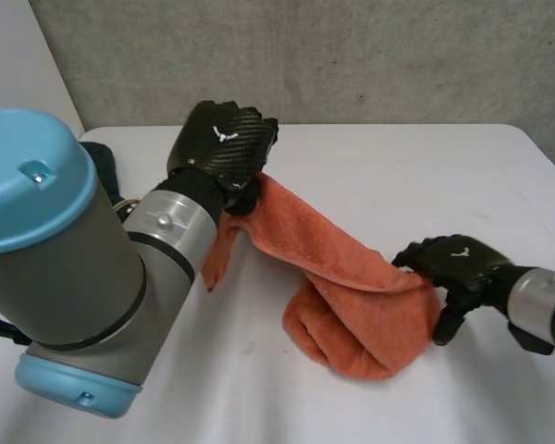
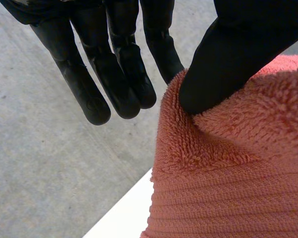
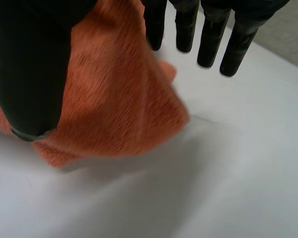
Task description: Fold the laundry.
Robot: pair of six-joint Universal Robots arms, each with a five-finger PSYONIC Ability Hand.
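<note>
Head view: my left hand (image 1: 224, 139) is up at the far side of the table (image 1: 425, 166), thumb clamped on one end of the orange towel (image 1: 342, 268), its other fingers poking out straight. From there it slopes toward the near right and sags into a bunch on the table. My right hand (image 1: 458, 261) is open at the other end, thumb apart from the fingers. I'd guess my right hand grips the towel next and both hands spread it out.

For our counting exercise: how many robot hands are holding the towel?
1. The left robot hand pinches the towel's raised end; the right robot hand is open at its opposite end.
</note>
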